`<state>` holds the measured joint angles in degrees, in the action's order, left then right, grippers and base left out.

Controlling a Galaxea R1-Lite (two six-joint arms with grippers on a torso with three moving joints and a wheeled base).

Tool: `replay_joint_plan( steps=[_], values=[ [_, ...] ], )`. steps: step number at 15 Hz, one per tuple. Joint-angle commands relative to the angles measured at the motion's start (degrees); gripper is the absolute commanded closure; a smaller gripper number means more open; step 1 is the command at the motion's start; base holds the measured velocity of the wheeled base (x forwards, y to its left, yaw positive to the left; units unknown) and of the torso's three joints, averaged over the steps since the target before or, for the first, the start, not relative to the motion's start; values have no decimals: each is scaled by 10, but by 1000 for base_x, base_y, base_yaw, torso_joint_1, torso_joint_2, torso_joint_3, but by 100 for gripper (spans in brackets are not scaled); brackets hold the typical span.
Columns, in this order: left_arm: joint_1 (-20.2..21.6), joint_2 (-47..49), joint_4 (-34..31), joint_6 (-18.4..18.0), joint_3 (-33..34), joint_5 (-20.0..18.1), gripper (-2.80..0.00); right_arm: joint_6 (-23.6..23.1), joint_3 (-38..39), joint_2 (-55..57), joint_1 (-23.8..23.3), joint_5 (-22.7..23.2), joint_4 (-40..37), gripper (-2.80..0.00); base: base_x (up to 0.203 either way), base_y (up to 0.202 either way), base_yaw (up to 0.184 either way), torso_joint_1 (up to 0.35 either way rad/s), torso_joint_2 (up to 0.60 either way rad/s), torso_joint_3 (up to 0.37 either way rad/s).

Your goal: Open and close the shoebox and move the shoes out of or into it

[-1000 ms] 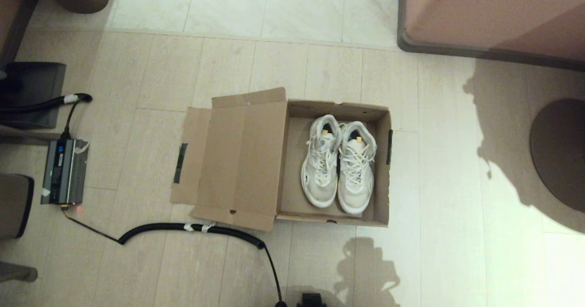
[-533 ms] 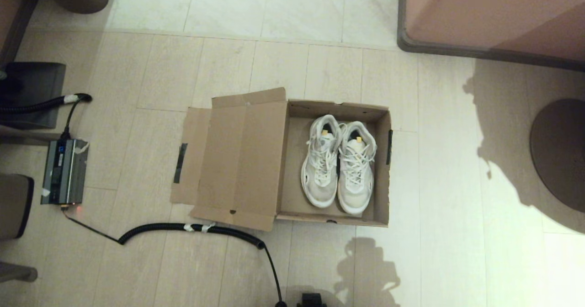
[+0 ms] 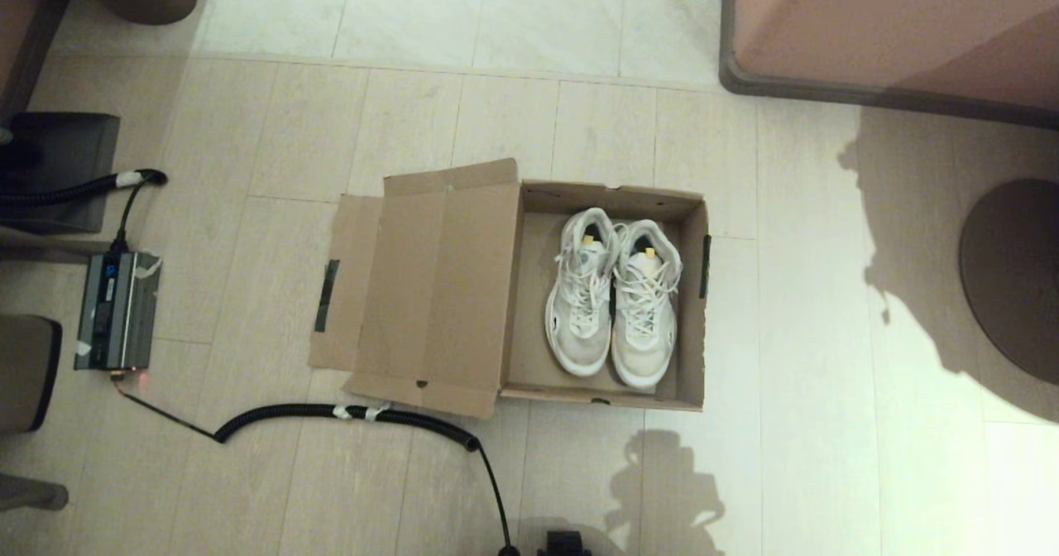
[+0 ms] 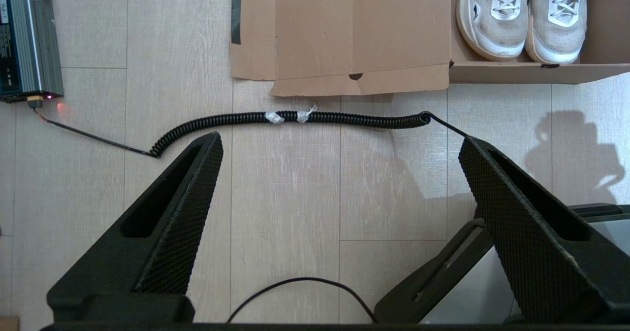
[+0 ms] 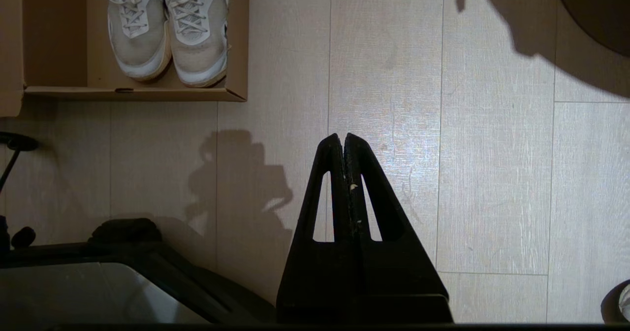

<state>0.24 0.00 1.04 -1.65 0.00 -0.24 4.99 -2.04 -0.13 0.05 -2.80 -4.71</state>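
Shoebox (image 3: 691, 324) on floor ahead, lid flap (image 3: 430, 291) folded out left, shoes (image 3: 612, 299) side by side inside. My left gripper (image 4: 339, 144) spread wide, empty, over coiled cable (image 4: 290, 118); right gripper (image 5: 343, 141) clenched, empty, near-right of box. Advice: lift flap by far-left edge, avoid cable.

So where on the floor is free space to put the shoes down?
Bare floor lies right of the shoebox, up to the round dark base, and beyond its far wall. Left is crowded: the open lid, coiled cable, grey power unit.
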Motion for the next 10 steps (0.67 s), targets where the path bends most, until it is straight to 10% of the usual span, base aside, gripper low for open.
replay_joint_plan(
  steps=[1,10],
  values=[
    [0,1,0,0,4,0,-280,1,0,2,0,0,0,0,0,0,0,0,0,0],
    [0,1,0,0,4,1,-280,3,-1,2,-1,-1,-1,0,0,0,0,0,0,0]
  ],
)
